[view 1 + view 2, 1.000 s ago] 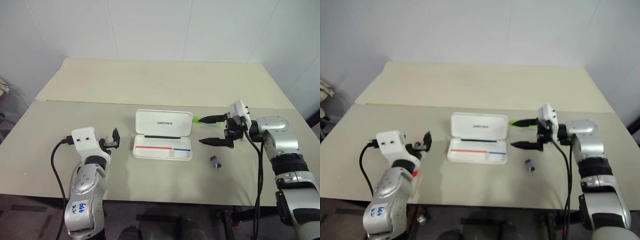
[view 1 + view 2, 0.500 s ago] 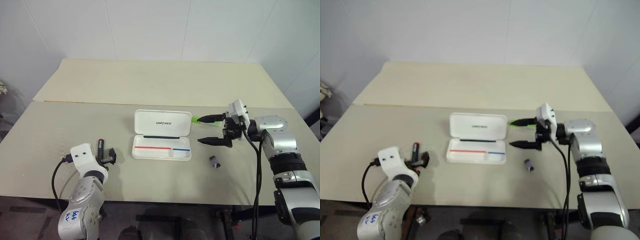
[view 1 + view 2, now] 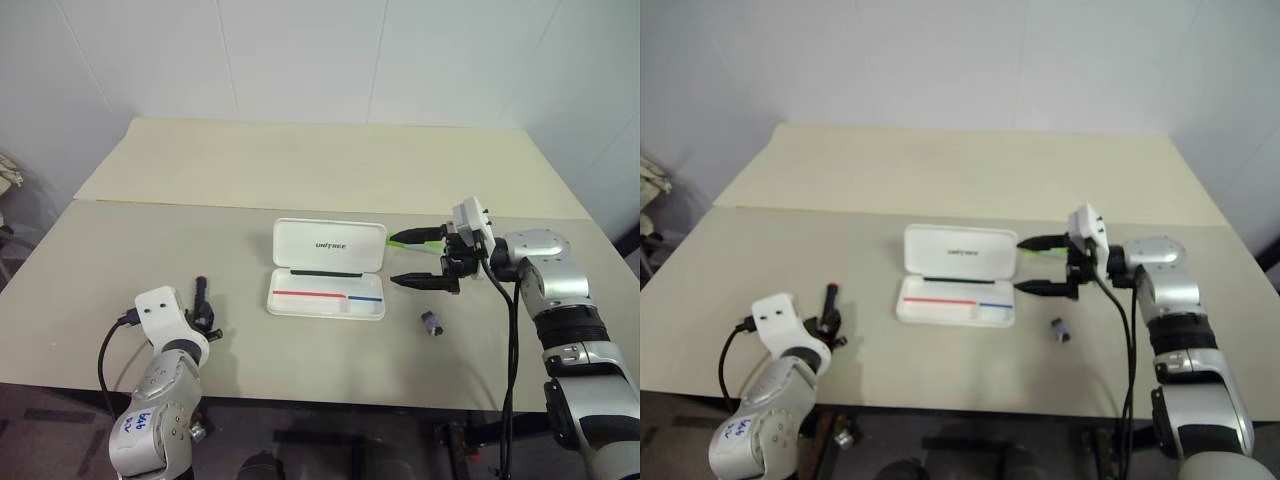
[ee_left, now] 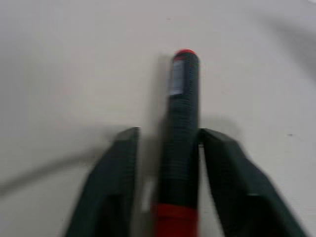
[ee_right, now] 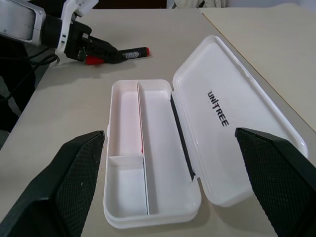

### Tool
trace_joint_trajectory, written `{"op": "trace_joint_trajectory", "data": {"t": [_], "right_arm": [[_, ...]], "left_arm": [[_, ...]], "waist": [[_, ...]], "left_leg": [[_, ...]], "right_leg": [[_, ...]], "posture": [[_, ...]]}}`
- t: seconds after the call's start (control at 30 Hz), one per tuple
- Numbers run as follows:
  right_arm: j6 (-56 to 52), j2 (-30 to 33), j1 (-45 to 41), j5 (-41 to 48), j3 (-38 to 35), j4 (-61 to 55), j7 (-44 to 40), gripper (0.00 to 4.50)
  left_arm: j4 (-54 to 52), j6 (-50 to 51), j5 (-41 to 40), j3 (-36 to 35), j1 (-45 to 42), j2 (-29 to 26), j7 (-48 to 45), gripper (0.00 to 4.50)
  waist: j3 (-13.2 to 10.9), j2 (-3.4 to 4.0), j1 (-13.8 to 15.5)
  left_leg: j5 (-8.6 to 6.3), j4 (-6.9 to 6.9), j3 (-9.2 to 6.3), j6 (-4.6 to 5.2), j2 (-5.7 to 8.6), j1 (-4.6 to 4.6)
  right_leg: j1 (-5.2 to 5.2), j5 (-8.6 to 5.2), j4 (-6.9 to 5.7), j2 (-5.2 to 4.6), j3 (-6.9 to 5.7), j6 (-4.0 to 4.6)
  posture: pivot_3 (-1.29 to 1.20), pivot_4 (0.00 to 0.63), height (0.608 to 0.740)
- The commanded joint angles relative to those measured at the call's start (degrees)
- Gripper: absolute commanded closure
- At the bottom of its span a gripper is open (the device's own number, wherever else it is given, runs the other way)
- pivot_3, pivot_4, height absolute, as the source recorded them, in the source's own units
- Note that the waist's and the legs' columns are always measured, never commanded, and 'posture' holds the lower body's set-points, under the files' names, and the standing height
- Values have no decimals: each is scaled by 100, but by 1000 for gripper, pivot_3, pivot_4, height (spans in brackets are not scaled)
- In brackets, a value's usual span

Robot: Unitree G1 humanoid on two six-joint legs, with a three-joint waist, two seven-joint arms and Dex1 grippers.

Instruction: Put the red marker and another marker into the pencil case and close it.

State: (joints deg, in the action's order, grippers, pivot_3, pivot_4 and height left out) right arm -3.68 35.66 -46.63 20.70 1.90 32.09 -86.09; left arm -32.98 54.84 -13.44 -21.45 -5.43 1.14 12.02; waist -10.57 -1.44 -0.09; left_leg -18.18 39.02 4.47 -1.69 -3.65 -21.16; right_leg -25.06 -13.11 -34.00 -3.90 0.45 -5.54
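On the near left of the table [image 3: 300,210], the red marker [image 3: 201,293] lies flat, well apart from the open pencil case [image 3: 326,270]. The left gripper [image 4: 170,143] is set astride it, one finger against the barrel and a slim gap at the other, so a finished clamp cannot be told. The right gripper [image 3: 412,258] is held spread wide and empty just beside the case's right end.

The marker is judged light, stiff and smooth; being round, it is likely to roll or slip, so a hold across mid-barrel is advised.

The green marker [image 3: 430,241] is largely hidden behind the right gripper, and its length cannot be made out. A small grey stub [image 3: 431,322] is left near the case, too small to identify.
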Motion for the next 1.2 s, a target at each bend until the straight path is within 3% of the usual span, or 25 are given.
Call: {"op": "trace_joint_trajectory", "data": {"t": [0.03,0.57,0.73,0.93,1.07,1.2], "right_arm": [[56,23,-37,48,-171,-146,28,0],[129,86,-24,58,-264,-140,117,0],[153,81,-5,71,-285,-164,156,0],[185,106,33,75,-307,-196,214,0],[173,142,103,97,-348,-267,220,0],[138,185,219,112,-420,-398,229,0]], "left_arm": [[182,100,-90,-43,-134,-96,-118,3892],[238,393,-315,164,-1518,-1563,-1133,3921],[518,-155,-792,615,-2109,-2216,-2449,3921],[971,-816,-1241,1693,-2380,-3307,-4756,3921],[1668,-1432,-1123,2310,-2709,-3893,-6053,3921],[2611,-2097,-874,2814,-3270,-4094,-6982,3921]], "waist": [[0,0,-9],[-2,-4,-24],[-2,-3,-19],[-2,-3,-37],[-3,-3,-42],[-3,-2,-37]], "left_leg": [[1,0,0,1,0,0],[0,-17,-2,-7,-6,-7],[-1,-18,1,-9,-7,-10],[-2,-38,14,-10,-10,-10],[0,-52,23,-14,-12,-11],[1,-58,25,-16,-13,-8]], "right_leg": [[3,1,6,0,0,5],[-4,21,16,3,-9,-20],[-8,20,18,4,-10,-20],[-18,19,17,4,-8,-17],[-31,15,19,7,-7,-14],[-33,12,23,9,-5,-11]], "posture": [[0,150,740],[0,150,740],[0,150,740],[0,150,740],[0,150,740],[0,150,740]]}}
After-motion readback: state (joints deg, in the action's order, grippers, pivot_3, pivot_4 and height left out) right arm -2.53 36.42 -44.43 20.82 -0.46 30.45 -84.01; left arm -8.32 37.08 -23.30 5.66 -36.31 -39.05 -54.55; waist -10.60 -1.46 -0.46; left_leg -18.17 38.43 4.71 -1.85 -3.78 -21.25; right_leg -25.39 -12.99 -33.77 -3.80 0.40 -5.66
